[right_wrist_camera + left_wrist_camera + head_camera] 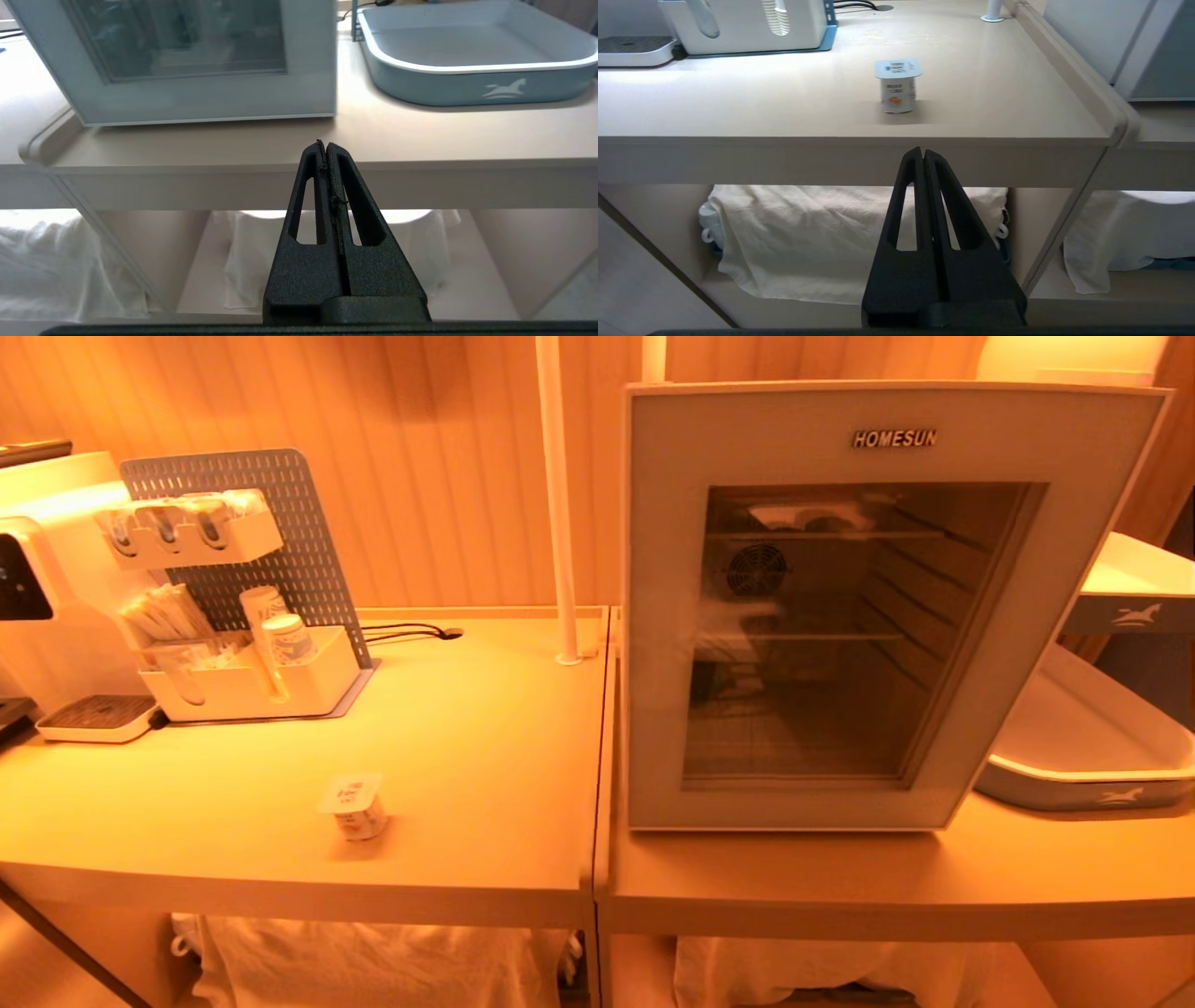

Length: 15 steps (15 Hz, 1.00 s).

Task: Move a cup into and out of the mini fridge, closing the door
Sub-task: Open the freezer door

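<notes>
1. Your cup (355, 807) stands upright on the left table (467, 728), near its front edge, at about 7 o'clock in the head view, foil lid on top, nothing touching it.
2. Your mini fridge (868, 607) sits on the right-hand table (840, 877), at roughly 3 o'clock from the cup and well apart from it. Its door (803, 439) lies flat against the front, so it reads as closed; wire shelves show through the dark glass.
3. Your left gripper (923, 151) hangs below the front edge of the left table, fingers pressed together and holding nothing. In its wrist view the cup (898, 86) stands on the tabletop just past the tips.
4. Your right gripper (325, 144) hangs before the right-hand table's front edge, fingers likewise together and empty, facing the lower corner of the fridge door (210, 98).
5. A pale blue tray (1083, 747) rests just beside the fridge at 3 o'clock.
6. At 10 o'clock from the cup stand a white organiser (252, 686) holding patterned paper cups (280, 630), and a water dispenser (47, 579).
</notes>
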### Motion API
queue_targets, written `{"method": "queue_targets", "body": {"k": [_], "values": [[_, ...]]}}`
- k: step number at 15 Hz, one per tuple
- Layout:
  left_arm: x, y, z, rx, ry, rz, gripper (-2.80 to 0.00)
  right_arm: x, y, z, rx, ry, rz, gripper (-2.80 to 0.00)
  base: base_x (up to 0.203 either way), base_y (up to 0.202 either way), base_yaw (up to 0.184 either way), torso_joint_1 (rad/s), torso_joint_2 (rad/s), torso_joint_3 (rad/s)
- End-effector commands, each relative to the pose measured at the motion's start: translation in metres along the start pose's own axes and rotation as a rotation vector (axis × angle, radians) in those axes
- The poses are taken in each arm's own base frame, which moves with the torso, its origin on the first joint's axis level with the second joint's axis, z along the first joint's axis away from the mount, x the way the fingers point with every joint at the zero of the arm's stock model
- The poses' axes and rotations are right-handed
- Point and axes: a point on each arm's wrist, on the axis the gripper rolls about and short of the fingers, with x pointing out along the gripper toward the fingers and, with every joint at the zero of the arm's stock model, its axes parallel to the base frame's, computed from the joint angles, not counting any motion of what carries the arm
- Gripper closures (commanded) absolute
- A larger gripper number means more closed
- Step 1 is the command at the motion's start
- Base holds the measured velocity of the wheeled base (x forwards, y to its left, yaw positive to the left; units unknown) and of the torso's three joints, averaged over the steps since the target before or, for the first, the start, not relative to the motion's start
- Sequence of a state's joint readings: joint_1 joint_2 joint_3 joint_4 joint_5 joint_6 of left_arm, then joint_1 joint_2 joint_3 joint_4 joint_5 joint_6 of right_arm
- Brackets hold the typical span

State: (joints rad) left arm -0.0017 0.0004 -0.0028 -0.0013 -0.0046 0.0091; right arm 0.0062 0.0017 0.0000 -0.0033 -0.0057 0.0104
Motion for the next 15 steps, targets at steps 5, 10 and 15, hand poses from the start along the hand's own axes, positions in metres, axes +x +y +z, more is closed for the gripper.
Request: {"method": "queue_targets", "body": {"k": [5,10,15], "values": [[-0.0001,0.0000,0.0001,0.000,-0.001,0.000,0.00,0.0001,0.0000,0.0000,-0.001,0.002,0.000,0.00,0.000,-0.192,0.000,0.004,0.00,0.002],[0.0002,0.0000,-0.0003,-0.003,-0.003,-0.003,0.00,0.0001,0.0000,0.0000,0.000,0.002,0.000,0.00,0.000,-0.190,-0.004,0.004,0.00,0.003],[0.0002,0.0000,-0.0003,-0.001,-0.003,-0.003,0.00,0.0001,0.0000,0.0000,0.000,0.002,0.000,0.00,0.000,-0.080,-0.001,0.000,0.00,0.000]]}}
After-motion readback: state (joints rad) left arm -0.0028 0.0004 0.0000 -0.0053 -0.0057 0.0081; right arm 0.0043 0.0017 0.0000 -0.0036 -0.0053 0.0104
